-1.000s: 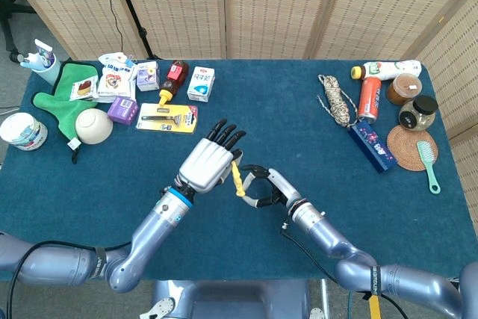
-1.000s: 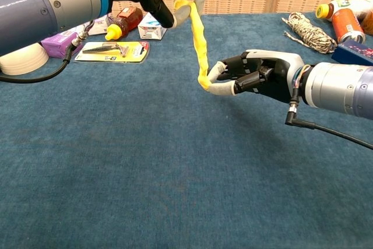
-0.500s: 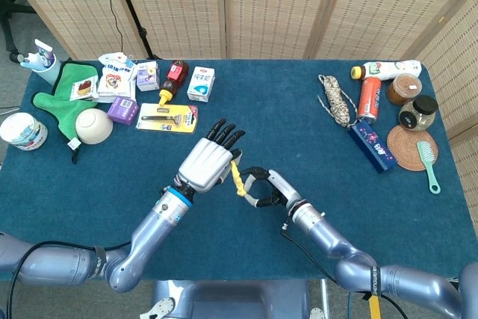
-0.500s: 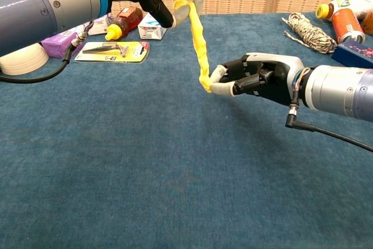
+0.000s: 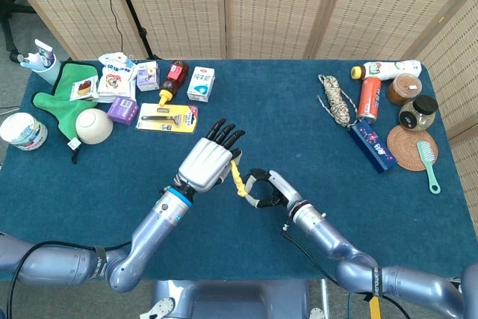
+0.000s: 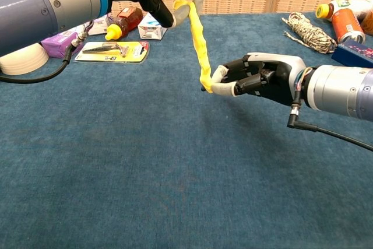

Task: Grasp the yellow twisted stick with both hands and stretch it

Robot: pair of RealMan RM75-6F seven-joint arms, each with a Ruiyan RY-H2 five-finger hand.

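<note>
I have the yellow twisted stick (image 6: 200,48) pinched at both ends, left hand (image 5: 210,160) top, right hand (image 6: 256,77) bottom. Stretch step; next I pull apart.

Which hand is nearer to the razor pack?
Left. The left hand is just below and right of the razor pack, holding the yellow stick at its top end. The right hand holds its lower end, farther off.
</note>
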